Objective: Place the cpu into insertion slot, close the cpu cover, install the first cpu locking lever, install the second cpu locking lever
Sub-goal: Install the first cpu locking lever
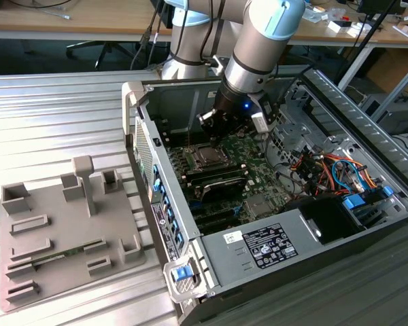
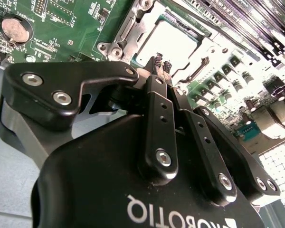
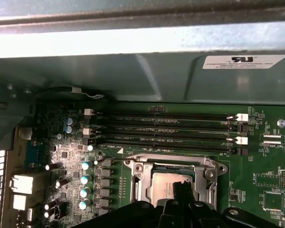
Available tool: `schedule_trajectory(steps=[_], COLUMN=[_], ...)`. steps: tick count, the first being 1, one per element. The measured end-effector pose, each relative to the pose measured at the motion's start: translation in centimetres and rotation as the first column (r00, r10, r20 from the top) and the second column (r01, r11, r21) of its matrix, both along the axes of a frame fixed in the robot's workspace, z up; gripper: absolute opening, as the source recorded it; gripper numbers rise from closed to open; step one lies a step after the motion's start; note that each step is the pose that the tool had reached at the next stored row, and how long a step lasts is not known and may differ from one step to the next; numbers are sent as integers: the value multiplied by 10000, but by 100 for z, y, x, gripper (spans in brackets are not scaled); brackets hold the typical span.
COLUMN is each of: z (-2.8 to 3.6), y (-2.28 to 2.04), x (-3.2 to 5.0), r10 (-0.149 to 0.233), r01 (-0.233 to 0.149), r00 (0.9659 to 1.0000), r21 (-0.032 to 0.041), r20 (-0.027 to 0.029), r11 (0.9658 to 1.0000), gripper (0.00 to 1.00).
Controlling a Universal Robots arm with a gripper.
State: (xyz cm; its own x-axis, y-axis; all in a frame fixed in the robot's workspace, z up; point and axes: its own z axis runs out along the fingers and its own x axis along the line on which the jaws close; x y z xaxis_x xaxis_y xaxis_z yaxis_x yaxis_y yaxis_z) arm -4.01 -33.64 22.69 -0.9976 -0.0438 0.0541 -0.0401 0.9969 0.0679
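Note:
The cpu [image 2: 168, 40] lies silvery side up in its socket on the green motherboard, also seen in the first wrist view [image 3: 162, 184] and in the exterior view [image 1: 205, 157]. The cpu cover [image 2: 133, 26], a thin metal frame, lies flat around it [image 3: 141, 172]. A bent wire lever [image 2: 200, 62] runs along one side of the socket. My gripper [image 2: 162, 63] hangs just above the socket's edge, shut, with its two fingertips together and nothing between them. It shows in the exterior view [image 1: 216, 136] inside the open computer case.
Memory slots [image 3: 171, 128] run beside the socket, with the case wall [image 3: 142, 71] beyond them. A power supply [image 1: 265, 244] and coloured cables [image 1: 326, 170] fill the exterior view's right of the case. A grey fixture plate [image 1: 61, 224] lies on the table outside.

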Motion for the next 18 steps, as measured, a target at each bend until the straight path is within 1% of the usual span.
schedule_trajectory(steps=[10, 11, 13, 14, 15, 17, 18], z=[0, 0, 0, 0, 0, 0, 0], y=[0, 0, 0, 0, 1, 0, 0], x=[0, 1, 0, 0, 0, 0, 0], r10=[465, 470, 478, 518, 624, 879, 902], r01=[-465, -470, -478, -518, -624, -879, -902], r00=[9989, 9989, 9989, 9987, 9981, 9961, 9959], r21=[0, 18, 147, 179, 196, 201, 201], r20=[0, 0, 6, 8, 9, 10, 10], r11=[9989, 9989, 9987, 9985, 9979, 9959, 9957], gripper=[11, 11, 11, 11, 11, 11, 11])
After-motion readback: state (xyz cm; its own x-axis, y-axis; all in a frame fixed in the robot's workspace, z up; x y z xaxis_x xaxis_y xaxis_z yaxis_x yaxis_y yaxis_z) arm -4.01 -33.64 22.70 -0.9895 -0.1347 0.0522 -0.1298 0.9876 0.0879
